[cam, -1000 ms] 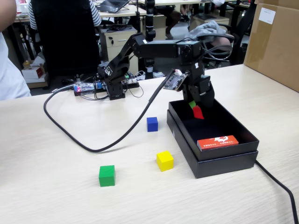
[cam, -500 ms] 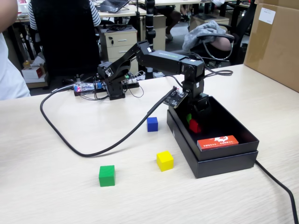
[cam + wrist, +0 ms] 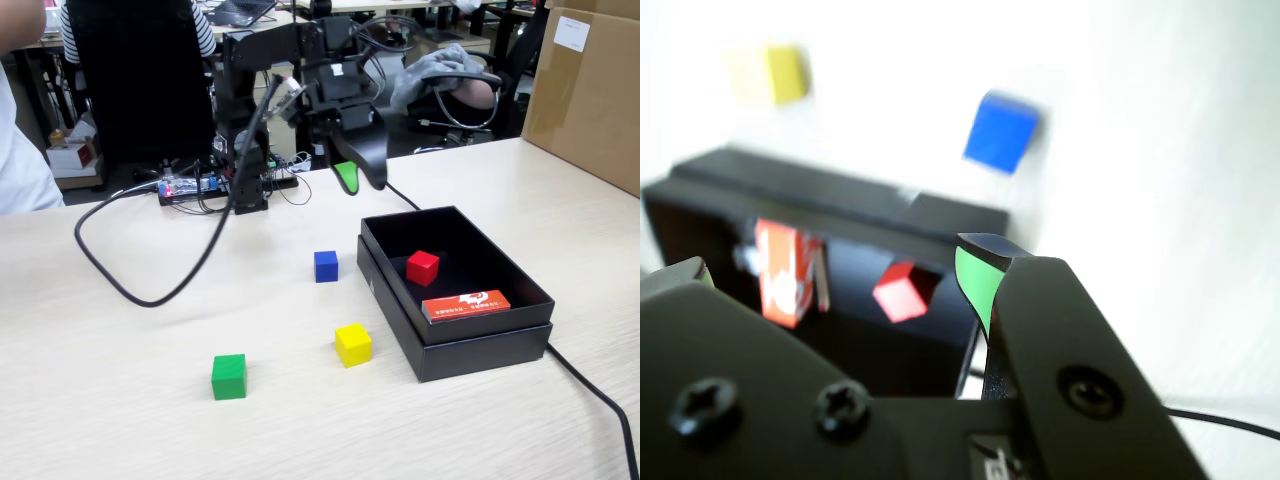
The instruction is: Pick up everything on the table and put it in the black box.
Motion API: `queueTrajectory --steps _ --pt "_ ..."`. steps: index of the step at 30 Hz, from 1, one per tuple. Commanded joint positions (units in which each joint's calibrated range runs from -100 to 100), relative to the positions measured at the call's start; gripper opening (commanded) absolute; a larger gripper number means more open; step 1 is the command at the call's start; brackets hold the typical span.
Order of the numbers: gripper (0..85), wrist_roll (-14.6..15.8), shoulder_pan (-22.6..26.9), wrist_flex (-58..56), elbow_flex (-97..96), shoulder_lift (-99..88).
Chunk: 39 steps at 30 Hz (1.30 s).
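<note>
Left to right across the table in the fixed view: the green cube sits alone near the front edge, well clear of everything. Next, the blue cube rests mid-table, just beside the left wall of the black box. In front of it the yellow cube stands close to the box's front-left corner without touching it. Up above, the gripper hangs in the air over the back half of the table, left of the box's far corner, jaws apart and empty, green pads showing. Over to the box: the red cube lies inside on the floor, toward the left wall, and an orange-red card leans against the front wall. A black cable loops across the left part of the table.

From the wrist view, blurred: the gripper spreads wide with nothing between its fingers, and past them the red cube sits in the black box beside the card. The yellow cube and blue cube lie on the table beyond the box.
</note>
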Motion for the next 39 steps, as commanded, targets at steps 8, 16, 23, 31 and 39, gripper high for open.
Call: queueTrajectory --steps 8,16,23,31,39 --pt "50.4 4.9 -1.5 1.2 -17.3 -6.3" --pt "50.5 5.2 -1.0 1.3 -15.5 7.7" --pt "50.5 5.4 -0.2 1.3 -10.3 21.4" --pt "50.5 5.4 0.0 1.2 -6.6 30.6" --pt "49.7 5.3 -0.4 1.2 -6.3 33.4"
